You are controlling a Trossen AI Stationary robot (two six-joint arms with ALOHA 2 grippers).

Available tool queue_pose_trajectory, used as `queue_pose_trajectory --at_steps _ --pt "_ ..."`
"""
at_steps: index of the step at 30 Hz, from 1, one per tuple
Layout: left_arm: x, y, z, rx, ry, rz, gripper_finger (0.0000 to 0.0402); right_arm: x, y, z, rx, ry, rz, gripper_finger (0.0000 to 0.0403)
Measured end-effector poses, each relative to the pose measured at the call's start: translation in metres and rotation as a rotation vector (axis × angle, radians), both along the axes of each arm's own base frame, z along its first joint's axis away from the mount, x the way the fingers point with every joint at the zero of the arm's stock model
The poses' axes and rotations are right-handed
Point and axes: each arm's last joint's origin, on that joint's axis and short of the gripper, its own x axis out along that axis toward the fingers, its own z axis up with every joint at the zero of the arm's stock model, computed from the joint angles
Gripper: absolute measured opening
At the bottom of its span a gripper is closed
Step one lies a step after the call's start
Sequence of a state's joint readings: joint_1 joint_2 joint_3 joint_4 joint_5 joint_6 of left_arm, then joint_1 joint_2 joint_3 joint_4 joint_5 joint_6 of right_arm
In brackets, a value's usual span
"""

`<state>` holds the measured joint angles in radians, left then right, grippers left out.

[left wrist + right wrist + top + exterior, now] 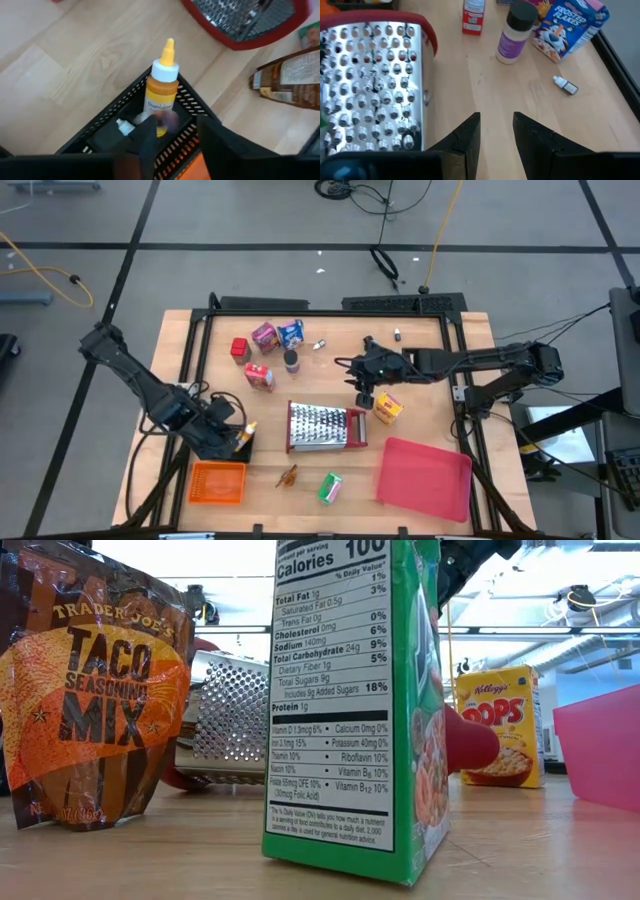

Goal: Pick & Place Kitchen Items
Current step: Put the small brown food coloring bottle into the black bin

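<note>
1. The steel grater (326,426) lies flat near the middle of the wooden table (430,340), and serves here as the landmark.
2. The red tray (425,477) sits to the grater's right, toward the front edge.
3. The orange basket (217,482) lies to the grater's left front; a small black basket (107,131) sits just behind it.
4. The left gripper (228,432) hovers over the black basket, left of the grater. Its fingers (147,145) stand apart, with nothing between them.
5. The right gripper (357,370) hangs behind the grater's right end, above bare table. Its fingers (465,137) are parted and hold nothing.
6. A yellow cereal box (388,407) lies just right of the grater.
7. A green box (330,488) lies in front of the grater, with a brown taco seasoning packet (288,475) to its left.
8. A red box (259,376) lies behind the grater's left end.
9. Farther behind are a blue cereal box (291,332), a pink-purple box (264,335) and a small red box (239,348).
10. A dark-capped jar (291,360) stands behind the grater.
11. A yellow squeeze bottle (161,85) stands in the black basket, a tiny white-capped bottle (127,125) lying beside it.
12. A tiny dropper bottle (320,344) lies behind the grater, right of the jar.
</note>
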<state>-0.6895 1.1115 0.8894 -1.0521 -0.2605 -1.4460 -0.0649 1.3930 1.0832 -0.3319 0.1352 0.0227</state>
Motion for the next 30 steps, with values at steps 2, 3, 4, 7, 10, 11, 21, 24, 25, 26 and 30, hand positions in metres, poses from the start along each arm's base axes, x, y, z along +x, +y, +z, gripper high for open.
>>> queue_pose_trajectory --at_steps 2,3,4,7,10,11,21,24,25,26,30 --pt "0.002 -0.002 -0.003 0.003 0.018 -0.003 0.0162 -0.001 -0.003 -0.001 0.0 0.007 -0.011 0.0112" --pt "0.002 -0.003 -0.004 0.004 0.026 -0.004 0.017 -0.001 -0.005 -0.001 0.001 0.01 -0.017 0.0112" --pt "0.003 -0.003 -0.005 0.005 0.033 -0.007 0.0178 -0.002 -0.007 -0.001 0.002 0.017 -0.023 0.0112" --pt "0.004 -0.004 -0.006 0.019 0.03 -0.012 0.0196 -0.004 -0.013 -0.003 0.006 0.042 -0.047 0.0112" --pt "0.005 -0.002 -0.005 0.062 -0.007 -0.007 0.0205 -0.008 -0.02 -0.007 0.022 0.084 -0.081 0.0112" --pt "0.005 -0.002 -0.005 0.084 -0.021 -0.01 0.0206 -0.009 -0.022 -0.008 0.024 0.099 -0.089 0.0112" --pt "0.011 0.004 0.0 0.356 -0.208 -0.001 0.0207 -0.025 -0.046 -0.018 0.053 0.25 -0.181 0.0112" --pt "0.015 0.004 0.003 0.448 -0.298 0.008 0.0207 -0.028 -0.054 -0.019 0.062 0.261 -0.211 0.0112" --pt "0.017 0.004 0.005 0.478 -0.33 0.006 0.0207 -0.029 -0.057 -0.019 0.065 0.268 -0.221 0.0112" --pt "0.019 0.004 0.006 0.509 -0.359 0.001 0.0207 -0.031 -0.059 -0.019 0.068 0.273 -0.231 0.0112" --pt "0.029 0.003 0.013 0.62 -0.448 -0.027 0.0207 -0.035 -0.067 -0.021 0.091 0.291 -0.272 0.0112"
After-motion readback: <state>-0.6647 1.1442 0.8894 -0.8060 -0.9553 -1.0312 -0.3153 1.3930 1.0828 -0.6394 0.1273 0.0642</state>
